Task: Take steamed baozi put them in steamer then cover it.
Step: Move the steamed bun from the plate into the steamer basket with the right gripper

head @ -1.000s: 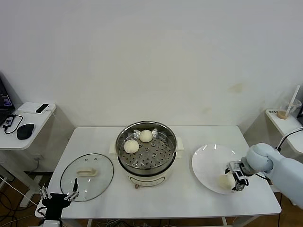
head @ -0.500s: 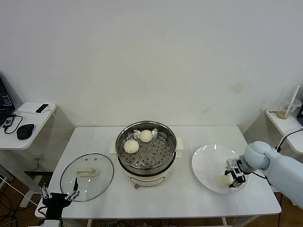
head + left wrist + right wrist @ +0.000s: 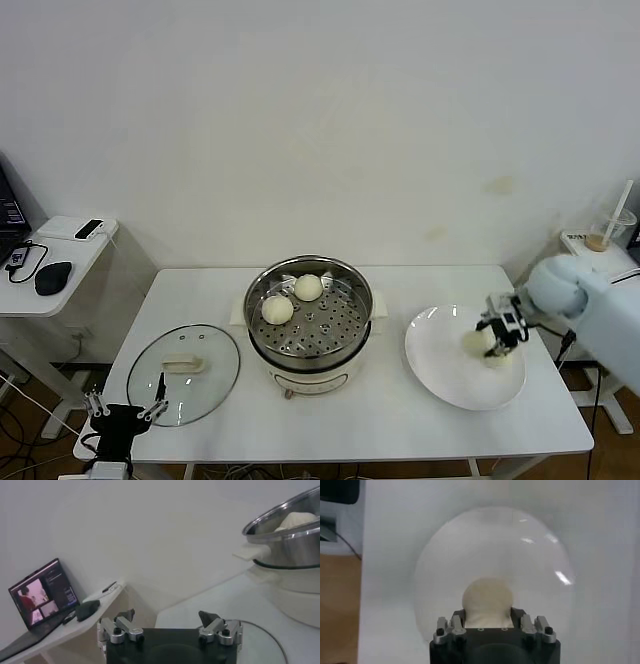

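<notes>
We've got the right gripper (image 3: 497,336) clamped on one steamed baozi (image 3: 474,342), held over the white plate (image 3: 440,370) on the right side of the table (image 3: 400,425); from the right wrist view the bun (image 3: 487,599) sits between the fingers with the plate (image 3: 445,570) underneath, and it is lifted clear of the plate. Two more baozi (image 3: 277,309) (image 3: 309,287) sit on the perforated tray in the steamer (image 3: 308,330), toward its back left. Steamer is mid-table, uncovered. The cover (image 3: 184,373) lies flat on the table left of the steamer, handle up. Left gripper (image 3: 125,410) is parked above the front-left table edge, just beside the cover's near rim, fingers spread and holding nothing. Between plate and steamer we see only bare tabletop. Off-table clutter: side desk on the left with a mouse (image 3: 53,276) and a laptop (image 3: 44,594), shelf on the right with a cup and straw (image 3: 611,229).
</notes>
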`<state>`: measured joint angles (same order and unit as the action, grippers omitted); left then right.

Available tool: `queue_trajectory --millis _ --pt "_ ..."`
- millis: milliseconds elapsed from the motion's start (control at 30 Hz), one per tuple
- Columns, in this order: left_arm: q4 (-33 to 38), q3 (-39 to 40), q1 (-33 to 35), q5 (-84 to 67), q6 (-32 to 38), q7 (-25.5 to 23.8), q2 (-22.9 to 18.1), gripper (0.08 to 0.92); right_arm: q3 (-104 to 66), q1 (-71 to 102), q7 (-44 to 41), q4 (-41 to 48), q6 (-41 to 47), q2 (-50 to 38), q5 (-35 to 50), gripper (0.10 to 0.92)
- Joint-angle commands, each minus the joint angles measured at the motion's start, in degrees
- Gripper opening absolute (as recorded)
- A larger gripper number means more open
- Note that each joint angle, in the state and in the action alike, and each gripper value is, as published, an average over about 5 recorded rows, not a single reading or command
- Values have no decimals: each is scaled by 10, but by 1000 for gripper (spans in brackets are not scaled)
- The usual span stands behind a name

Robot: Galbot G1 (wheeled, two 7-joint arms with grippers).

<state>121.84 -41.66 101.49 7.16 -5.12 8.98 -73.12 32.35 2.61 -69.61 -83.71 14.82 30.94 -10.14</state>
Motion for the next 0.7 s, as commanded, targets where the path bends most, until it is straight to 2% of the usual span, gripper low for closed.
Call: queue_trajectory --millis 33,400,700 --pt "0 2 0 -1 0 2 0 823 136 -239 -7 8 7 67 66 576" --pt "4 -14 8 0 -2 1 -1 823 249 -370 43 23 4 232 160 577" --pt "13 -26 17 0 -1 2 -6 823 299 -342 99 16 -64 294 189 577"
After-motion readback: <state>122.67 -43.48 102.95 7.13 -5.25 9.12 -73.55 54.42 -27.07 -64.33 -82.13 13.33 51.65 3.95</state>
